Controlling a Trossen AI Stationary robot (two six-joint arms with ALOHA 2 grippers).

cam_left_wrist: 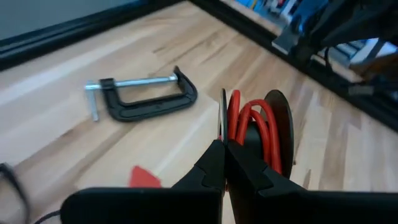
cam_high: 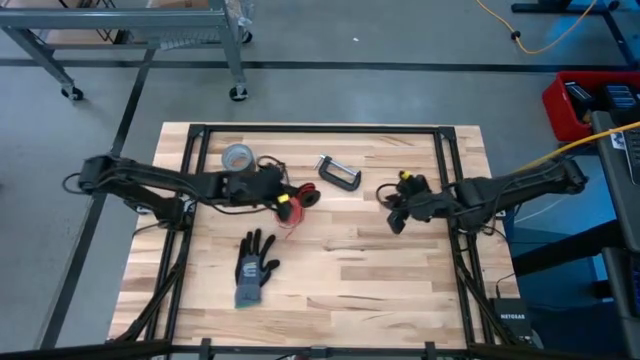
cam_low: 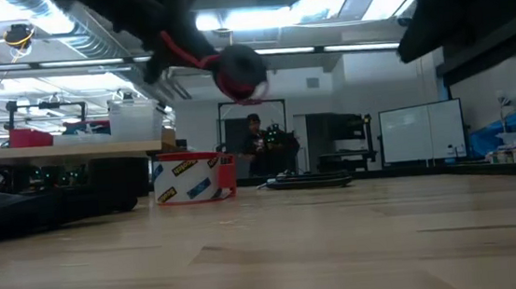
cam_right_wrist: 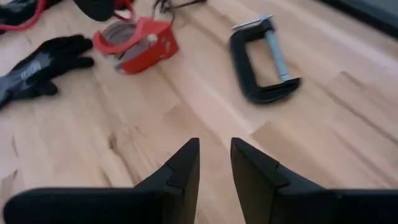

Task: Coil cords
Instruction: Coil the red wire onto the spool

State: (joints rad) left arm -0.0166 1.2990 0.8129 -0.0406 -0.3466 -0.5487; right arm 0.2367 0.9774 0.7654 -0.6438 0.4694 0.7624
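Above the middle of the wooden bench (cam_high: 340, 260), the left claw (cam_left_wrist: 224, 142) is hanging with its jaws pressed together on the rim of a spool of red cord (cam_left_wrist: 249, 127), whose loops are bunching against a dark round disc (cam_left_wrist: 283, 134) just beyond the fingertips. Seen from above, that red cord (cam_high: 290, 212) is dangling off the left claw (cam_high: 285, 200), with a thin strand trailing down toward the bench. At table height it is showing as a red and dark bundle (cam_low: 238, 71) lifted clear of the surface. Over on the right side, the right claw (cam_high: 397, 222) is hovering above the bench with its two fingers (cam_right_wrist: 186, 165) standing partly apart and nothing between them. A black C-clamp (cam_high: 340, 173) is lying between the two arms, toward the far edge. A grey tape roll (cam_high: 236, 156) is sitting far left of it, and a black glove (cam_high: 254, 268) is lying flat on the near left part of the bench. A red-edged tape ring (cam_right_wrist: 134, 42) is resting near the glove (cam_right_wrist: 40, 65) in the right wrist view.
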